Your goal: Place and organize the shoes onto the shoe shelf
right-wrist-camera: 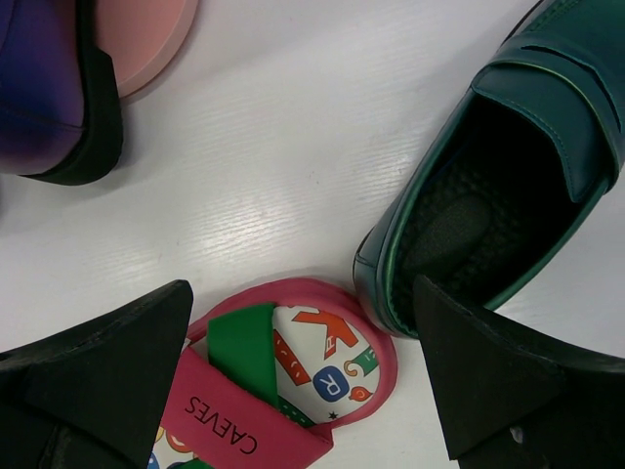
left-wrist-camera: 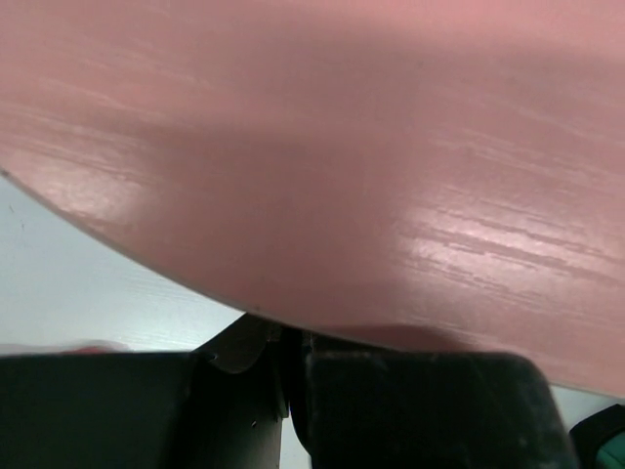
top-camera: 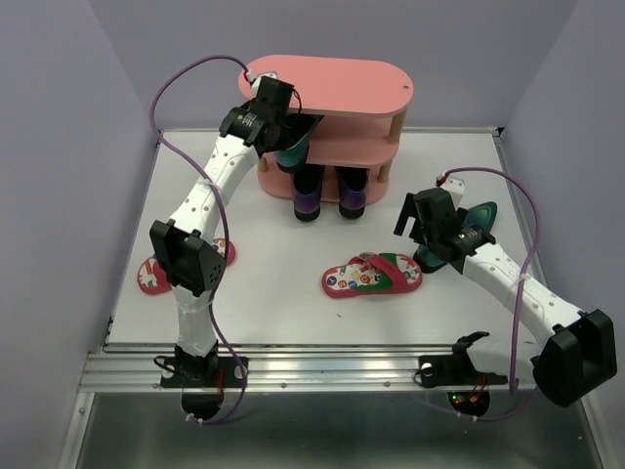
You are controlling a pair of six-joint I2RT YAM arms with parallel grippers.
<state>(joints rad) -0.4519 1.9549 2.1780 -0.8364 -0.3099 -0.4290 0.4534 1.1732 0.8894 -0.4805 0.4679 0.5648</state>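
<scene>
The shoe shelf (top-camera: pixel 342 88) stands at the back, its pink board (left-wrist-camera: pixel 322 147) filling the left wrist view. Two purple loafers (top-camera: pixel 308 200) (top-camera: pixel 352 195) sit on the bottom tier. My left gripper (top-camera: pixel 283 132) (left-wrist-camera: pixel 288 342) is shut on a dark-green loafer (top-camera: pixel 293 149), which hangs tilted at the middle tier's left end. My right gripper (top-camera: pixel 430 252) (right-wrist-camera: pixel 301 293) is open above the toe of a red flip-flop (top-camera: pixel 371 276) (right-wrist-camera: pixel 293 381), with the other dark-green loafer (top-camera: pixel 479 217) (right-wrist-camera: pixel 498 186) just to its right. A second flip-flop (top-camera: pixel 151 276) lies at the left, partly behind the left arm.
A purple loafer's heel (right-wrist-camera: pixel 44 88) and the shelf's bottom board (right-wrist-camera: pixel 146 39) show at the top left of the right wrist view. The white table (top-camera: pixel 273 303) ends in a metal rail (top-camera: pixel 322 366) at the near edge. Lilac walls close in both sides.
</scene>
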